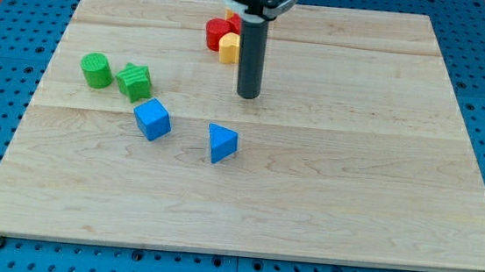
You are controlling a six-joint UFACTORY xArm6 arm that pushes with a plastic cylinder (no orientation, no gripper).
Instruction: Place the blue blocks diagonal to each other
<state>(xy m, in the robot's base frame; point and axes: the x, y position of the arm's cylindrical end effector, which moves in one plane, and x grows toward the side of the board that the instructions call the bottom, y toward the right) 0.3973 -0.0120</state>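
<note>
Nearest the camera is the bare front strip of the wooden board (pixel 243 233), and just beyond it lie the two task pieces: a blue triangular block (pixel 222 143) and, at its 9 o'clock and a shade farther up, a blue cube (pixel 152 118). They are near each other but apart, almost level, so the diagonal still looks unmade.

From the cube, a green star-like block (pixel 134 82) sits close at about 11 o'clock, with a green cylinder (pixel 97 70) just beside it at 9 o'clock. My tip (pixel 248 94) stands at roughly 1 o'clock from the blue triangular block, clear of it. The tool is a plain rod with nothing to spread, close or pinch; it holds nothing.

At 11 o'clock from my tip, near the board's far edge, a red block (pixel 216 32) and a yellow block (pixel 229 48) touch each other, with more pieces partly hidden behind the rod; their shapes I cannot tell.

Risks, as I judge them:
- A push on the triangular block's slanted face could spin it instead of sliding it, leaving the offset wrong.
- Pushing the cube toward 11 o'clock would drive it into the green star-like block.
- A careless sweep toward 11 o'clock from my tip could scatter the red and yellow pair.
</note>
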